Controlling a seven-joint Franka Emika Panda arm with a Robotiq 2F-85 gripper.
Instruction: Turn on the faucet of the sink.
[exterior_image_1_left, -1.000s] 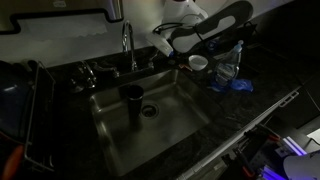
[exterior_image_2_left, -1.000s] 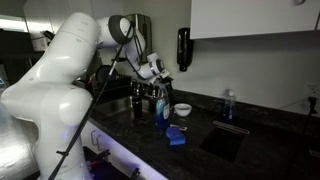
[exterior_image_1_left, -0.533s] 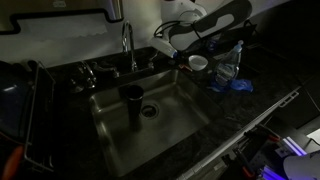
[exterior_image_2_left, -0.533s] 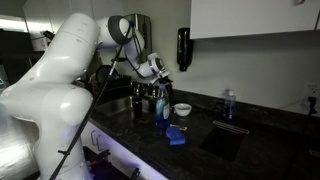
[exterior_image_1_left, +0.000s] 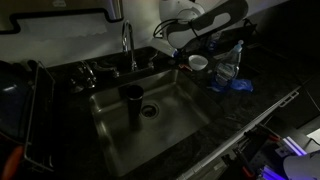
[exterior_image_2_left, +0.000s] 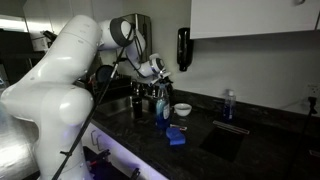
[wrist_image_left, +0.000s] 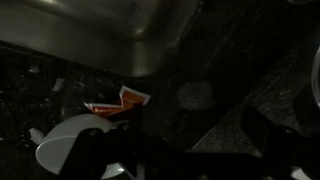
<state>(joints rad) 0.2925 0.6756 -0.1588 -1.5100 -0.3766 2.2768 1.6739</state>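
Note:
The chrome gooseneck faucet (exterior_image_1_left: 127, 45) stands behind the grey steel sink (exterior_image_1_left: 175, 100), with its handles low at the base (exterior_image_1_left: 108, 72). My gripper (exterior_image_1_left: 163, 40) hovers to the right of the spout well below its top, apart from it. It also shows above the counter in an exterior view (exterior_image_2_left: 160, 72). In the dark wrist view the gripper (wrist_image_left: 190, 160) has its fingers apart with nothing between them, and a corner of the sink (wrist_image_left: 120, 25) lies above.
A dark cup (exterior_image_1_left: 132, 101) stands in the basin beside the drain (exterior_image_1_left: 150, 111). A white bowl (exterior_image_1_left: 198, 62), a clear bottle (exterior_image_1_left: 228, 66) and a blue cloth (exterior_image_1_left: 240, 86) sit on the black counter to the right. A dish rack (exterior_image_1_left: 30, 110) is at the left.
My arm has come down slightly and edged away from the faucet. Nothing else moved.

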